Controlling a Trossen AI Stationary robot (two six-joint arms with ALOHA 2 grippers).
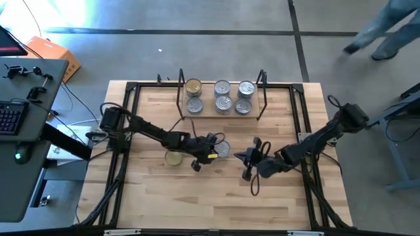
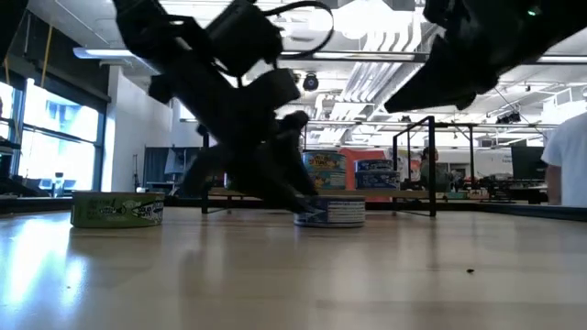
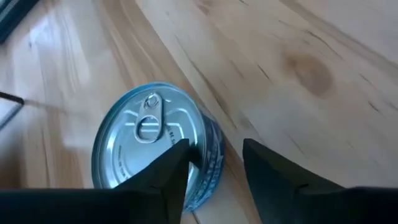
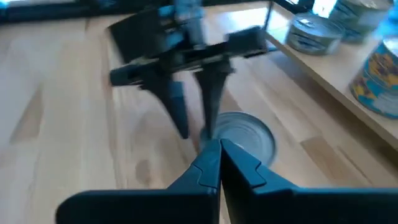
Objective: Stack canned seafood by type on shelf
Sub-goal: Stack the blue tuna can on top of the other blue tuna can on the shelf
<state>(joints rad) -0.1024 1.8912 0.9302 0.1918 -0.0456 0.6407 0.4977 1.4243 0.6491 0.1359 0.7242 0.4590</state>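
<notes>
A silver-lidded can (image 3: 149, 146) with a blue side stands on its base on the tabletop; it also shows in the high view (image 1: 224, 149). My left gripper (image 3: 214, 180) is open and low over the can's edge. One finger is above the lid's rim and the other stands beside the can. My right gripper (image 4: 219, 152) is shut and empty, a little to the can's right (image 1: 247, 157). A green-sided can (image 2: 117, 209) with a gold lid stands on the table to the left (image 1: 173, 158). The shelf (image 1: 223, 114) at the far side holds several cans, one of them gold-lidded (image 1: 193, 86). My left gripper comes at the silver-lidded can from above, slanting. One finger (image 3: 171, 171) lies over the lid's rim (image 3: 198, 149), and the other finger (image 3: 267, 177) is off the can, over bare wood. I cannot tell whether the finger touches the rim. The can stands upright on the table.
A black frame (image 1: 131, 88) runs round the tabletop. Bare wood lies along the near part (image 1: 216, 203). Beyond the table a person walks at the far right (image 1: 387, 29). A desk with a keyboard (image 1: 10, 118) stands to the left.
</notes>
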